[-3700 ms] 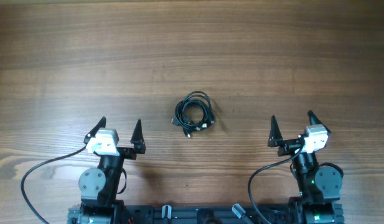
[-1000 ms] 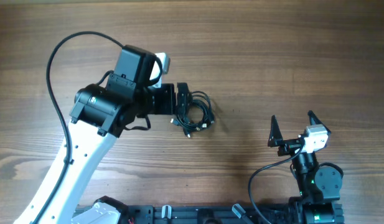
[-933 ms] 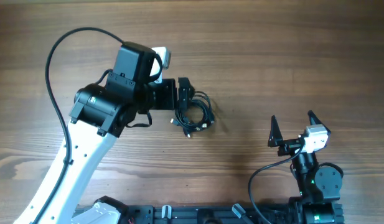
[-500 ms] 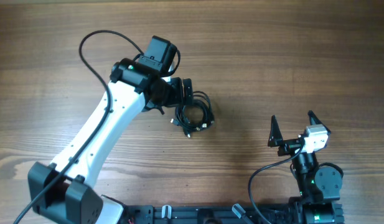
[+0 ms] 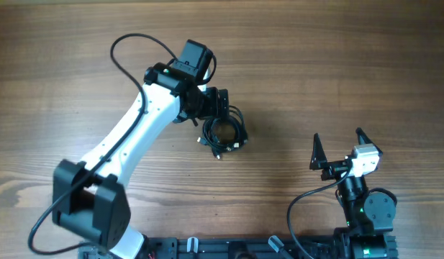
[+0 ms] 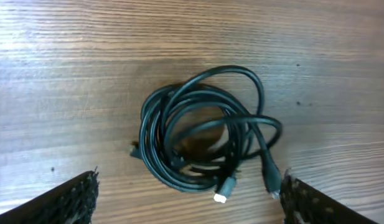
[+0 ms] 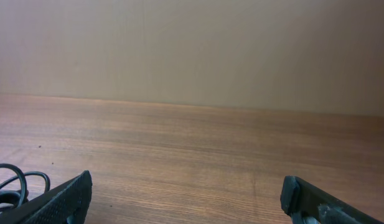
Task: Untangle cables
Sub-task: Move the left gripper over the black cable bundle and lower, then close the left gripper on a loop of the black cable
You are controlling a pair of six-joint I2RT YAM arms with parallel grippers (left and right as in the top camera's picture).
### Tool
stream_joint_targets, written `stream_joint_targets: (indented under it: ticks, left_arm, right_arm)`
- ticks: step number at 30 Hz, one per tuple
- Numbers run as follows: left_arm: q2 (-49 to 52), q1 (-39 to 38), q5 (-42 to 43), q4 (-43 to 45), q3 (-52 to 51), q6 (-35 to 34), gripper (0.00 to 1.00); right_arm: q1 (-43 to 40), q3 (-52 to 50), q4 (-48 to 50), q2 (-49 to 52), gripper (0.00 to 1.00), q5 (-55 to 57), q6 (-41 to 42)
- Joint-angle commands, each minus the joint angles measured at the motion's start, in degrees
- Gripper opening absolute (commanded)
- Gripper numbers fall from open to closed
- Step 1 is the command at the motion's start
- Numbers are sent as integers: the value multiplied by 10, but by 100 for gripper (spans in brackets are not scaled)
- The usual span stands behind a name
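Overhead looks straight down; left wrist closely faces the same cables [image 6: 153, 140].

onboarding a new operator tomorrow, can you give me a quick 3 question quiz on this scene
1. True or false: the left gripper is shut on the cables.
2. Where is the right gripper? A) over the cables B) open, near its own base, away from the cables C) clamped on a plug
3. Fill in: the cables lie on the wooden table bundled in one ___.
Key: 1 false, it is open wide above them; 2 B; 3 coil.
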Motion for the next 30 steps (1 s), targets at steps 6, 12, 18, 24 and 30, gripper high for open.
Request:
stream_joint_targets:
  ticks: [6, 12, 18, 24, 30]
  left_arm:
    - [41, -3, 10, 9, 5, 121, 81]
    - [71, -4, 10, 30, 5, 122, 72]
    - [81, -4, 25, 47, 5, 122, 68]
    - [98, -5, 43, 48, 4, 122, 59]
    - [99, -5, 42, 48, 4, 125, 48]
  right_arm:
    - [-2, 0, 2, -3, 100, 8, -7]
    - [-2, 0, 2, -3, 100, 8, -7]
    - [-2, 0, 2, -3, 100, 8, -7]
    - [-2, 0, 2, -3, 100, 8, -7]
    - [-2, 0, 2, -3, 100, 8, -7]
